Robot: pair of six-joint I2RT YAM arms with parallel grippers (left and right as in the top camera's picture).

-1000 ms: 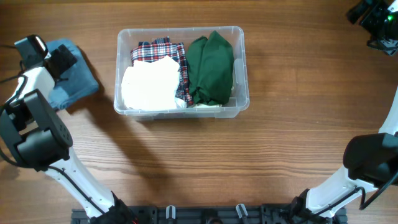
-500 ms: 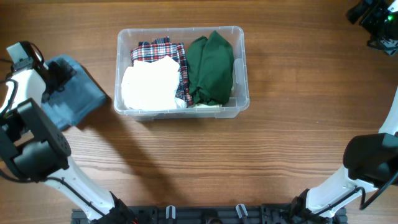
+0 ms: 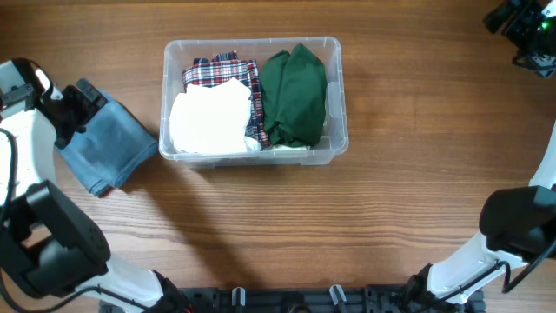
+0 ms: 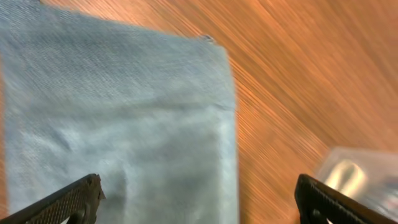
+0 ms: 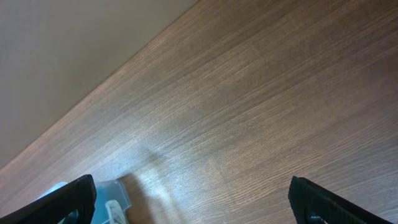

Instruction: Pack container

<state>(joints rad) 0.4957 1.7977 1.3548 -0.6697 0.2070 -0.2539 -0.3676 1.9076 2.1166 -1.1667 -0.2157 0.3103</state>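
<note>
The clear plastic container (image 3: 252, 157) stands at the table's middle back and holds a white cloth (image 3: 208, 117), a plaid cloth (image 3: 221, 69) and a green cloth (image 3: 295, 91). A folded blue cloth (image 3: 109, 148) lies on the table to its left. My left gripper (image 3: 80, 100) is at the cloth's far left edge. In the left wrist view its jaws (image 4: 196, 199) are wide open over the blue cloth (image 4: 112, 99), with a corner of the container (image 4: 354, 177) at right. My right gripper (image 3: 521, 26) is open and empty at the far right corner (image 5: 193, 199).
The table is brown wood (image 3: 391, 200). The right wrist view shows bare wood and one corner of the container (image 5: 112, 202) at the lower left. Arm bases stand along the front edge (image 3: 278, 300).
The blue cloth has shifted right and toward the front, ending spread beside the container's left wall. My left gripper has moved forward with it. The right arm has not moved.
</note>
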